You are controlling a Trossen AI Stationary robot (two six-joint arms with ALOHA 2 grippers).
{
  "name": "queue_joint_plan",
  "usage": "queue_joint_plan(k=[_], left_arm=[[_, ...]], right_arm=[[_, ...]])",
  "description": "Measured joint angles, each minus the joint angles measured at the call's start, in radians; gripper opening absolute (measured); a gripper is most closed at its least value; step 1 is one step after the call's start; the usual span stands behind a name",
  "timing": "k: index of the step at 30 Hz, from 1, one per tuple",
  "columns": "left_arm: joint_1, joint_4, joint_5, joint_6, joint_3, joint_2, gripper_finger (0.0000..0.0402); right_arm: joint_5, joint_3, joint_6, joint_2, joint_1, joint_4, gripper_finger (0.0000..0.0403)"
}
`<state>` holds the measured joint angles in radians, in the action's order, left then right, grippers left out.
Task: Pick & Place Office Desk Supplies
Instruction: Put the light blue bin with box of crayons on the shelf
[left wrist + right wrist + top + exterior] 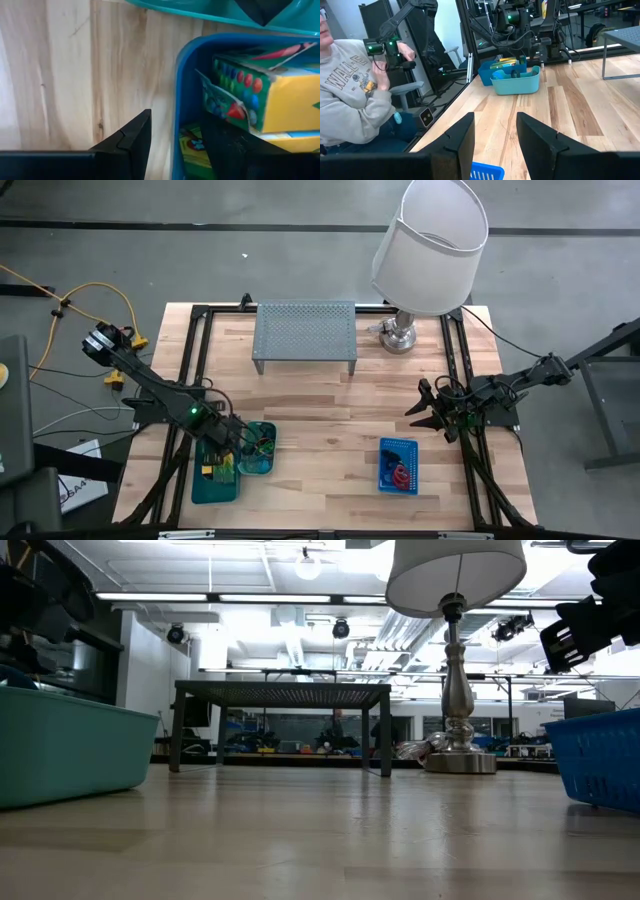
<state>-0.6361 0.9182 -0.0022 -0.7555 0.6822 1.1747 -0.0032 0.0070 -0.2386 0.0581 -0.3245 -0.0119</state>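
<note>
the yellow-green crayon box (pixel 280 95) already sits in the blue plastic tray (pixel 212 485), straddled by the part-open, empty left gripper (pixel 238 442), while the right gripper (pixel 428 412) waits open, empty, so sorting looks well along.

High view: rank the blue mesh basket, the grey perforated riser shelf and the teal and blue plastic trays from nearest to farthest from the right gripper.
1. Blue mesh basket, just beside the right gripper.
2. Grey perforated riser shelf, at the table's back.
3. Teal and blue plastic trays, across the table under the left gripper.
</note>
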Motion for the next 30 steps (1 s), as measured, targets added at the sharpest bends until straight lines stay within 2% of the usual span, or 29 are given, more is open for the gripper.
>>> queue_joint_plan(k=[11,19,23,30], left_arm=[[-0.001,-0.08,0.031,-0.028,-0.063,0.014,0.0161],[0.0,-0.086,0.032,-0.03,-0.065,0.0,0.0152],[-0.001,-0.086,0.033,-0.037,-0.065,0.0,0.0127],[-0.001,-0.083,0.033,-0.047,-0.065,0.0,0.005]], right_arm=[[0.0,0.0,0.0,0.0,0.0,0.0,0.0134],[0.0,0.0,0.0,0.0,0.0,0.0,0.0134],[0.0,0.0,0.0,0.0,0.0,0.0,0.0134],[0.0,0.0,0.0,0.0,0.0,0.0,0.0134]])
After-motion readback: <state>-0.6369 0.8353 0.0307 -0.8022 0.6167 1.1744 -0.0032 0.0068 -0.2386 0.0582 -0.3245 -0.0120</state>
